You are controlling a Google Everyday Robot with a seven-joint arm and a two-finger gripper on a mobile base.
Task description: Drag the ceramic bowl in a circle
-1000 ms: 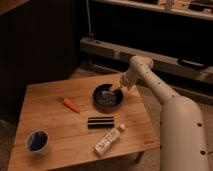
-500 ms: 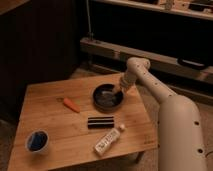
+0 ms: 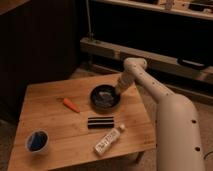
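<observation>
The ceramic bowl [image 3: 104, 97] is a wide, shallow black bowl with a paler grey centre, sitting on the wooden table [image 3: 50, 125] toward its back right. My white arm comes in from the right and reaches down to the bowl. My gripper [image 3: 118, 90] is at the bowl's right rim, touching or just inside it.
An orange carrot [image 3: 70, 104] lies left of the bowl. A black bar [image 3: 101, 121] lies in front of it. A white tube [image 3: 109, 140] lies near the front edge. A small white cup with blue inside [image 3: 37, 141] stands front left. Dark shelving runs behind the table.
My arm and gripper have shifted slightly at the bowl's right rim; the bowl looks nudged a little. The other objects have not moved.
</observation>
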